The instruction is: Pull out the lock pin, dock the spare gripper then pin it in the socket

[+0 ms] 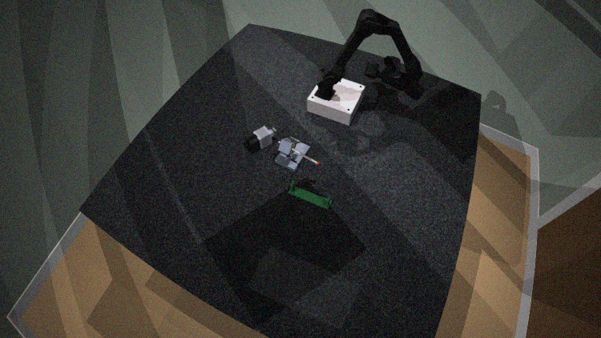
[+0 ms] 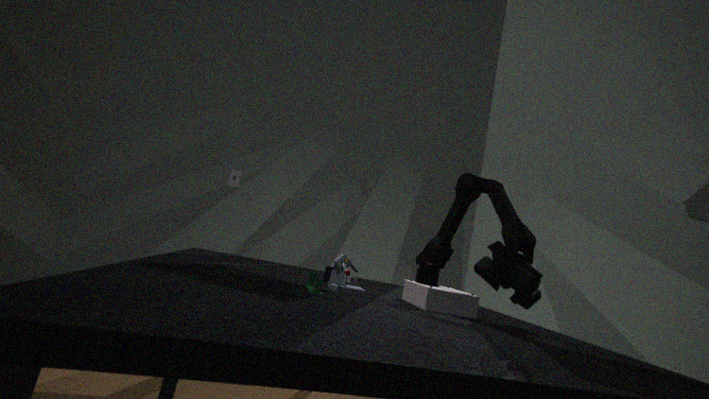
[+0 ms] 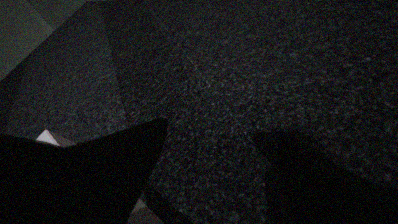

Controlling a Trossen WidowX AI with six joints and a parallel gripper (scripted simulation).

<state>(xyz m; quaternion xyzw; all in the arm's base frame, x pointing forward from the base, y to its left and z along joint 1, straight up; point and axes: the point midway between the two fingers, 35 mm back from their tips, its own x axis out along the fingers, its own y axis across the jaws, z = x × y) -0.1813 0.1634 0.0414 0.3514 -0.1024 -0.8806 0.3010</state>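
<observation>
Across the mount (image 1: 299, 156) (image 2: 347, 286) runs the lock pin (image 1: 308, 157), its red tip out on one side, a length plain only from above; the exterior shows little beyond the red end. Just beside the mount lies the spare gripper (image 1: 260, 138), undocked; on another side, near it, sits a green holder (image 1: 310, 197) (image 2: 312, 285). Well apart from the mount, beyond the white base (image 1: 329, 112) (image 2: 452, 302), the arm's gripper (image 3: 222, 135) is partly open, nothing between its fingers. Wrist view alone gives that gap, with the table's edge (image 3: 45, 39) at upper left.
</observation>
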